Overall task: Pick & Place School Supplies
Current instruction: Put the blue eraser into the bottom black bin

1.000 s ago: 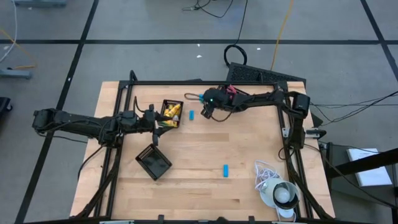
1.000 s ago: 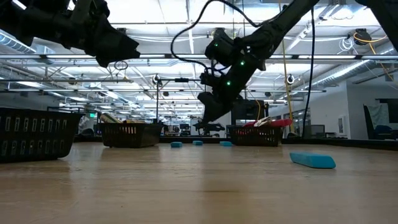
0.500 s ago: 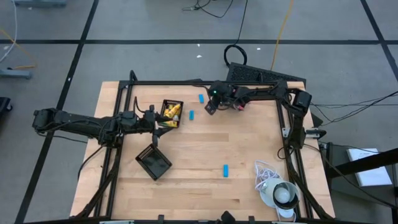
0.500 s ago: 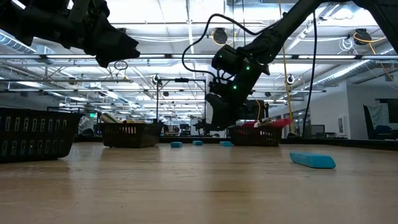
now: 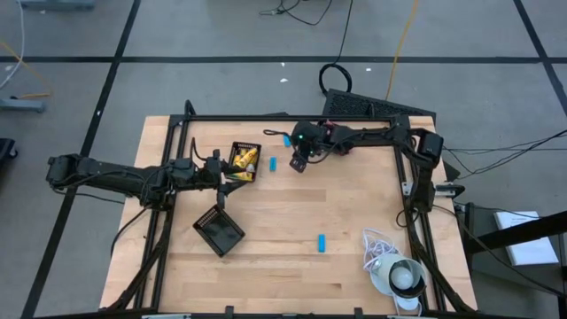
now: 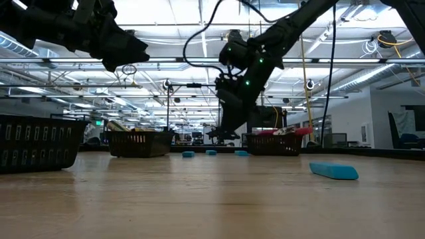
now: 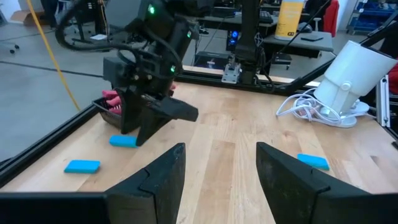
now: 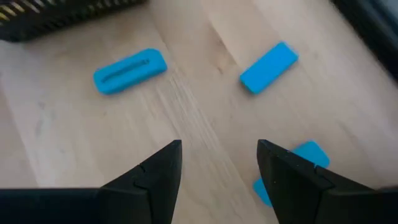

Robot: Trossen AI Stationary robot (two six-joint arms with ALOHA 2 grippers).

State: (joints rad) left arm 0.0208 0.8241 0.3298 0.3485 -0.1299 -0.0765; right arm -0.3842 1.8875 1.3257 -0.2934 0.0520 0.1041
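Note:
Light-blue oblong pieces lie flat on the table: one [image 5: 273,164] beside my right gripper, one [image 5: 287,139] farther back, one [image 5: 322,242] toward the near edge. My right gripper [image 5: 297,163] hovers open above the table between the far pieces; its wrist view shows two pieces [image 8: 129,70] [image 8: 268,66] ahead and a third [image 8: 297,163] partly behind one finger. My left gripper [image 5: 221,177] is open and waits beside the black tray [image 5: 244,161] holding yellow tubes. Red-handled tools lie in a far tray [image 7: 111,99].
A second black slotted tray [image 5: 219,230] sits left of centre, near the front. A white cord with a round grey-white object [image 5: 394,270] fills the near right corner. A black frame [image 5: 292,117] borders the table. Bare wood [image 5: 292,208] lies between the trays and the cord.
My right gripper swung toward the table's far edge, then came back a little toward the near edge and the left, staying above the table among the far blue pieces. No piece has moved.

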